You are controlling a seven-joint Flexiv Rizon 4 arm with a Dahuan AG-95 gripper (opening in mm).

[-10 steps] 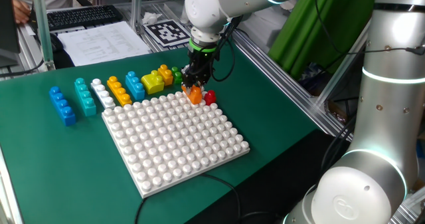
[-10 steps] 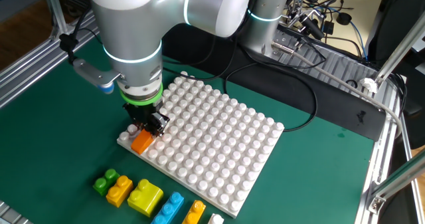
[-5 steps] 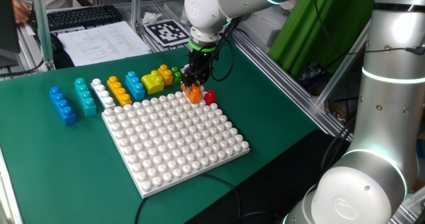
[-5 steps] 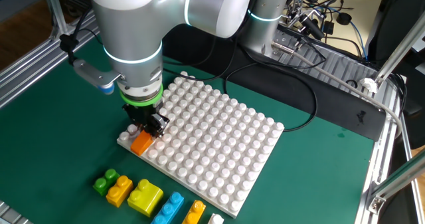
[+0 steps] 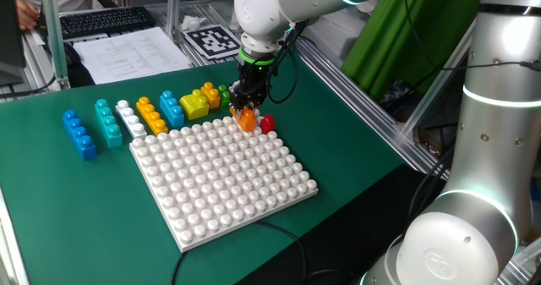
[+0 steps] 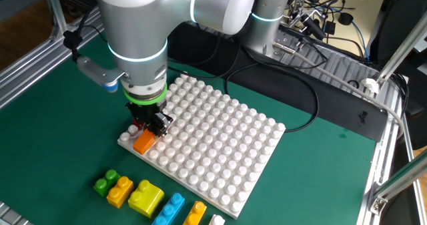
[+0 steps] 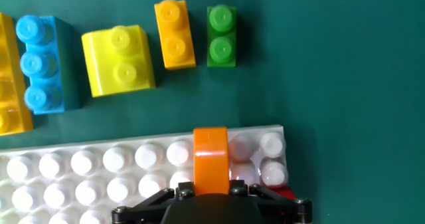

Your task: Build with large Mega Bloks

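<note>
My gripper [image 5: 246, 109] [image 6: 149, 127] [image 7: 210, 188] is shut on a small orange Mega Blok [image 5: 247, 121] [image 6: 143, 142] [image 7: 210, 159]. It holds the blok over the corner of the white studded baseplate [image 5: 220, 179] [image 6: 220, 135] [image 7: 93, 167]. I cannot tell whether the blok is seated on the studs. A red blok [image 5: 268, 124] sits on the studs just beside that corner. The other bloks stand in a row along the plate's edge: green [image 7: 220, 35], orange [image 7: 174, 34], yellow [image 7: 118, 60], blue [image 7: 38, 63], orange, then white [image 5: 129, 118], teal [image 5: 108, 122] and blue [image 5: 79, 134].
The table is covered by a green mat [image 5: 338, 141]. Aluminium frame rails [image 5: 355, 99] run along its edge. Papers and a keyboard [image 5: 106, 20] lie beyond the far side. A black cable [image 6: 300, 98] runs by the plate.
The arm has shifted only very slightly. The orange blok stays in the jaws at the baseplate corner.
</note>
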